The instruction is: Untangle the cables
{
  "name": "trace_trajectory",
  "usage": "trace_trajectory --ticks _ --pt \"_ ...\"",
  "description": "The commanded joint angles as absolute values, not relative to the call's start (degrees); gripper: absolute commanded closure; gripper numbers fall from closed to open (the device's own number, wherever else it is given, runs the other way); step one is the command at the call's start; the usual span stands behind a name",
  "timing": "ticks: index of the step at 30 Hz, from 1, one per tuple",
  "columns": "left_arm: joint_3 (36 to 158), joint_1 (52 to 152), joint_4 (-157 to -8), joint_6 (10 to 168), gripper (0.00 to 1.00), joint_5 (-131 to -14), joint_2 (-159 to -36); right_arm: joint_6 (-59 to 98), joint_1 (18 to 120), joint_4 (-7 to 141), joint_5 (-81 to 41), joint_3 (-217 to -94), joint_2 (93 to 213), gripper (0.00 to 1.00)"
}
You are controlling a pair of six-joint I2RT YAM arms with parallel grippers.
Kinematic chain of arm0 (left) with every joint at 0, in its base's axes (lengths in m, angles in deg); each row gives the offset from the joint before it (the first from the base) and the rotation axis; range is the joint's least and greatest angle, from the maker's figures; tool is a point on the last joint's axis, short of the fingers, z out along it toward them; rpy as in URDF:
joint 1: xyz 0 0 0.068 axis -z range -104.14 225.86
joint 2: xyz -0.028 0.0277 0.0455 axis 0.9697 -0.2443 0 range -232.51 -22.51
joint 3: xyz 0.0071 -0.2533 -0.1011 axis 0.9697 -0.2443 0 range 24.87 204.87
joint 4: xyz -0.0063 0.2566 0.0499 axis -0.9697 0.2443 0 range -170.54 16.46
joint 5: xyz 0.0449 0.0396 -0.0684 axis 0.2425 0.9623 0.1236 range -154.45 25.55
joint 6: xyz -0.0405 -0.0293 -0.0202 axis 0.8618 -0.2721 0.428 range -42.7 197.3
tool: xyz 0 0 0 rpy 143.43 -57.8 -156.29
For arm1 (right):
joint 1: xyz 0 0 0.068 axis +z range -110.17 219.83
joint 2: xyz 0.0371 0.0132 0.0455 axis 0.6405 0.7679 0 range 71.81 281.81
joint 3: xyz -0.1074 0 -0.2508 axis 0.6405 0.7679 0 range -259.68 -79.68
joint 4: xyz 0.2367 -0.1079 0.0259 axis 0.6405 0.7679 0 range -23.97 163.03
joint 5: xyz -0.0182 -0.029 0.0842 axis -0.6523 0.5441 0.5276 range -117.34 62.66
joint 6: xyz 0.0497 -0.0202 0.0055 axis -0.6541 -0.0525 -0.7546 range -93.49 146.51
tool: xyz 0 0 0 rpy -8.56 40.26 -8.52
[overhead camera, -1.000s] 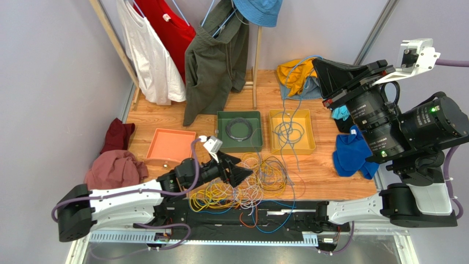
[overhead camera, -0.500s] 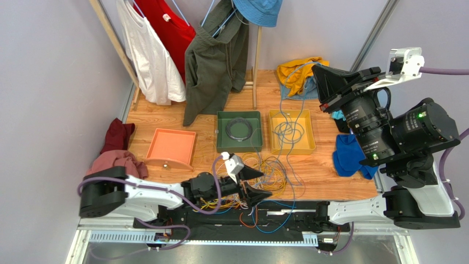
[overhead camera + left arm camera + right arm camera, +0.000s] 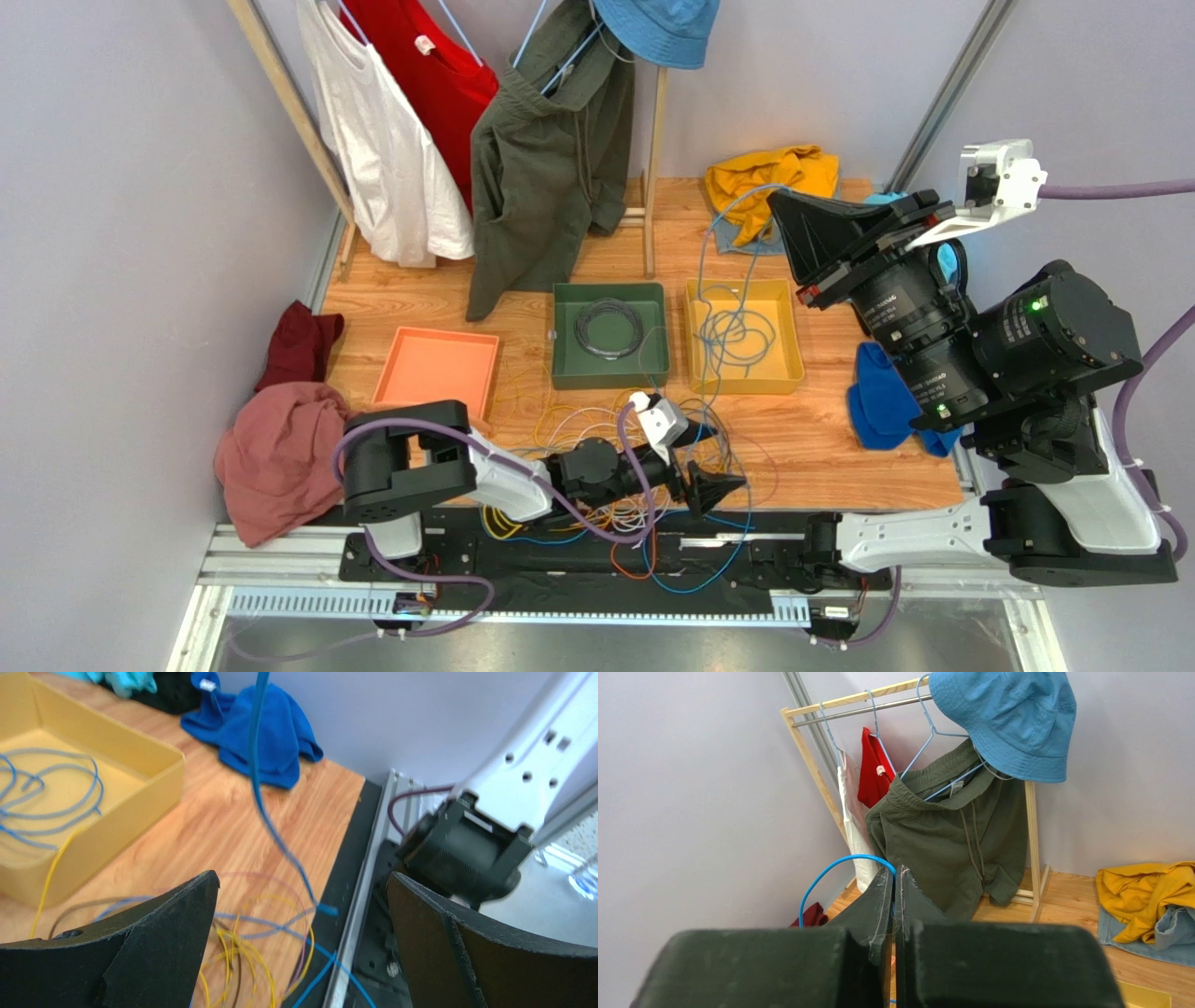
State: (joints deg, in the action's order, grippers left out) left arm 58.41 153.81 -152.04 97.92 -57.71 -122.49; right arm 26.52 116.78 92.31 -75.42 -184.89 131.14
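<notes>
Many thin cables [image 3: 617, 493] (yellow, white-grey, orange, blue) lie in one knotted pile at the near edge of the table [image 3: 828, 448], just in front of the arm bases. One blue cable [image 3: 253, 756] is up in the air. It runs from the raised right gripper [image 3: 779, 207] down across the yellow tray [image 3: 788, 381] toward the pile.

The step in hand looks like freeing that blue strand while the left arm works the tangle end. To do it well, the left gripper [image 3: 302, 878] should close on the blue strand alone, low near where it enters the pile, without scooping up yellow loops. The right should draw upward slowly so the knot loosens rather than tightens and the coils lying in the tray aren't dragged out.

Fingers:
- **Right pair:** pressed together with no gap, the blue cable pinched between them and arching out over the tips in the right wrist view.
- **Left pair:** spread fully wide and holding nothing. The blue strand hangs in the gap between them, touching neither pad as far as the left wrist view shows.
</notes>
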Motion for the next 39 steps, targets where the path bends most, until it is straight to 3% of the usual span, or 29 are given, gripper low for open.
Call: trace_trajectory --ticks 1,2,5,6,8,9,12,16,19,20,24,27,34,36,38,39 --pt "63.8 153.4 -168.1 95.0 0.01 -55.4 -124.4 23.2 116.6 92.6 -72.7 -183.0 129.2 1.00" --pt "64.4 152.8 -168.1 95.5 0.01 -55.6 -124.8 23.1 116.6 92.6 -72.5 -182.7 128.9 1.00" --pt "65.9 150.8 -168.1 98.3 0.18 -56.3 -126.9 23.0 116.6 92.5 -72.3 -181.5 128.1 1.00" --pt "65.7 150.2 -168.1 99.3 0.37 -56.7 -127.2 23.0 116.6 92.5 -72.3 -181.3 127.6 1.00" --pt "64.9 149.2 -168.1 100.9 0.63 -57.2 -127.2 23.2 116.6 92.6 -72.6 -180.3 127.0 1.00" --pt "63.2 148.9 -168.1 101.1 1.00 -56.7 -126.7 23.3 116.6 92.5 -72.7 -180.1 126.7 1.00" --pt "56.6 149.0 -167.5 103.3 1.00 -52.6 -122.3 24.1 116.6 92.7 -73.7 -179.4 125.3 1.00" --pt "48.0 148.8 -155.3 104.9 1.00 -50.0 -104.6 25.0 116.7 94.6 -75.7 -178.7 122.5 1.00" --pt "50.7 148.9 -123.1 104.9 1.00 -47.1 -84.5 22.9 116.7 96.4 -75.1 -173.9 117.1 1.00" --pt "57.7 148.9 -101.7 104.6 1.00 -45.3 -80.3 22.0 116.7 96.9 -74.7 -172.3 115.7 1.00" --pt "74.1 148.6 -75.5 97.6 1.00 -36.3 -69.4 16.6 116.7 100.4 -71.9 -162.8 110.3 0.95" --pt "87.4 148.6 -65.5 93.9 1.00 -35.3 -69.8 12.8 116.6 100.9 -69.6 -158.6 107.9 0.88" --pt "112.7 148.6 -50.5 91.5 1.00 -37.6 -80.3 7.8 116.7 97.4 -63.0 -148.2 107.2 0.88" --pt "118.1 148.6 -48.5 91.2 1.00 -38.6 -83.4 6.4 116.6 95.3 -60.8 -144.9 107.8 0.81" --pt "122.2 148.6 -47.0 91.2 1.00 -38.8 -85.4 5.4 116.6 93.6 -57.9 -142.6 108.8 0.65" --pt "123.5 148.6 -46.4 91.0 1.00 -39.4 -87.2 5.1 116.6 93.4 -57.8 -142.4 109.2 0.61"
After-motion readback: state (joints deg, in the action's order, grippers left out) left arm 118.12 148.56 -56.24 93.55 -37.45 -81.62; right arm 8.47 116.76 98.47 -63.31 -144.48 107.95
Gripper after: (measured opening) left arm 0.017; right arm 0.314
